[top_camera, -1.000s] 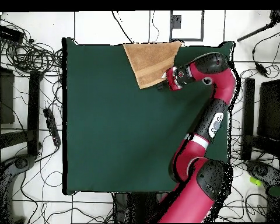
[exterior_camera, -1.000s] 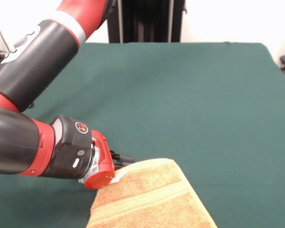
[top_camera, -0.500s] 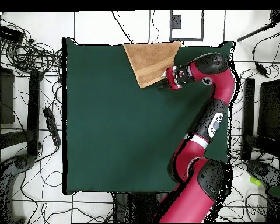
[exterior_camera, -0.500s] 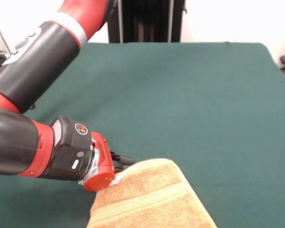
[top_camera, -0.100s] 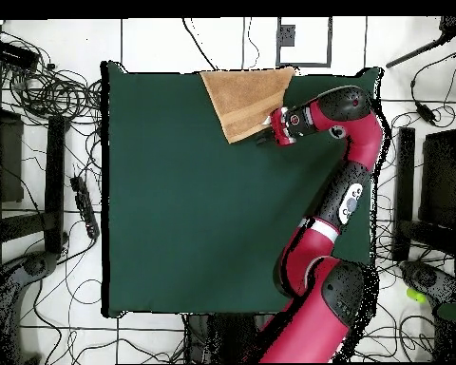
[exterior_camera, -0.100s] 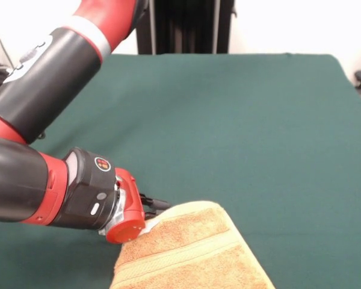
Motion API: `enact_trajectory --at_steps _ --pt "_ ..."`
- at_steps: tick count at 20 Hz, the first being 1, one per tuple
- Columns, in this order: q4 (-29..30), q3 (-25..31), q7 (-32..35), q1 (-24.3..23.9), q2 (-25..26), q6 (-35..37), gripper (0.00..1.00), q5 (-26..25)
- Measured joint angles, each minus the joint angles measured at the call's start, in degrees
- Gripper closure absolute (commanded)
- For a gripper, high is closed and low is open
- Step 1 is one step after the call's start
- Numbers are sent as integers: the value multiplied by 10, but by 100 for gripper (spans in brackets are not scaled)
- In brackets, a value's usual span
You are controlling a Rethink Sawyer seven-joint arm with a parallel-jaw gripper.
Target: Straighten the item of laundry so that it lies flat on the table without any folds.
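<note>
In the front view the gripper (exterior_camera, -0.100s: 158, 208) lies low at the left, its tips at the towel (exterior_camera, -0.100s: 189, 253) edge; whether it pinches cloth cannot be told. The towel extends rightward from it, folded, at 1 edge of the table (exterior_camera, -0.100s: 240, 120).

The towel (exterior_camera, -0.100s: 192, 253) was rough, looped terry cloth, matt orange-tan, crossed by a flatter, smoother woven band. The table (exterior_camera, -0.100s: 240, 120) wore plain dark green cloth, matt and even. The arm's (exterior_camera, -0.100s: 54, 78) red and black shells looked like smooth, glossy plastic, catching soft highlights near the gripper (exterior_camera, -0.100s: 158, 205).
</note>
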Motion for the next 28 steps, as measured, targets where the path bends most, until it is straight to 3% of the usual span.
enact_trajectory --at_steps 15,16,28 --pt "0 1 0 0 0 -4 100 2" --pt "0 1 0 0 0 -11 0 6" --pt "2 3 0 3 0 -43 0 24"
